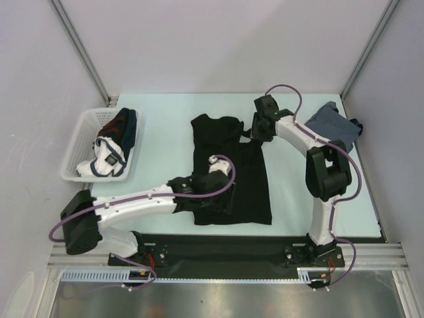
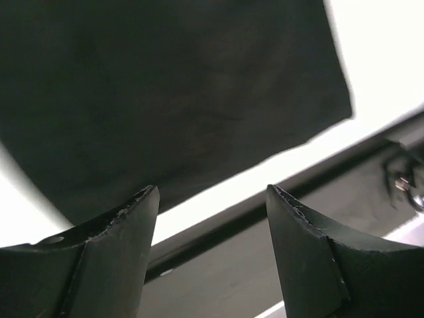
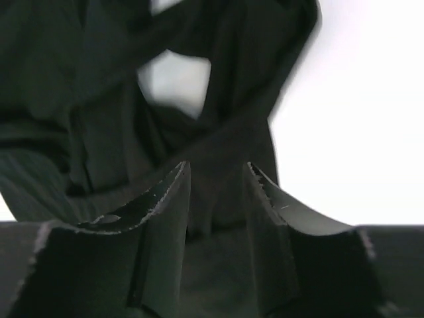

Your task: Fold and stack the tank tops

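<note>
1. Black cloth tank top lies flat at centre, straps toward 12 o'clock; for a clean fold, pinch hem and strap edges together, keeping the cloth taut.
2. White slatted plastic basket at 9 o'clock holds crumpled navy-and-white garments.
3. Slate blue-grey tank top sits bunched at 2 o'clock.
4. Left gripper gapes wide above the hem, empty; right gripper, narrower, hangs at the straps, visibly pinching nothing.

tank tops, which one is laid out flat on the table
The black tank top, spread out in the middle of the table. The blue-grey tank top sits bunched up at the far right corner.
</note>
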`<state>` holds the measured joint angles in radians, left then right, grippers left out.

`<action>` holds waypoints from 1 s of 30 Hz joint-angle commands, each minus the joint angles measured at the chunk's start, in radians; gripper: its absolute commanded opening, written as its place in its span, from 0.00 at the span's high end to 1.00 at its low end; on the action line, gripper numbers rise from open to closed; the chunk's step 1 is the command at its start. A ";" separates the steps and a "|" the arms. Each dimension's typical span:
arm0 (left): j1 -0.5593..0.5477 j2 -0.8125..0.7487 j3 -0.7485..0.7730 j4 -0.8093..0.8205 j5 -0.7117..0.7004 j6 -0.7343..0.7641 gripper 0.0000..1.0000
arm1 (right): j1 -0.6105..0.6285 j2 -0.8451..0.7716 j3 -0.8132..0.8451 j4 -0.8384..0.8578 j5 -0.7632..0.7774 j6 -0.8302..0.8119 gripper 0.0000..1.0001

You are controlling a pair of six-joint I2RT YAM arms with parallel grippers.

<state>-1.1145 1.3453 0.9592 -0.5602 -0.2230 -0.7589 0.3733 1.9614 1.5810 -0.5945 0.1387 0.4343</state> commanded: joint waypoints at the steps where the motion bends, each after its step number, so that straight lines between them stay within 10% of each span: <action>1: -0.051 0.086 0.056 0.167 0.082 0.003 0.30 | -0.049 0.053 0.077 0.051 -0.125 -0.016 0.59; 17: -0.054 0.279 0.030 0.344 0.106 -0.025 0.31 | -0.151 0.275 0.128 0.323 -0.542 0.213 0.36; 30: -0.103 0.405 -0.074 0.349 0.113 -0.103 0.36 | -0.166 0.433 0.227 0.498 -0.513 0.354 0.33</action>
<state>-1.1831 1.6867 0.9173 -0.1844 -0.1207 -0.8055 0.2138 2.3390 1.7664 -0.1982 -0.4000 0.7345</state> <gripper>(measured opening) 0.644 0.668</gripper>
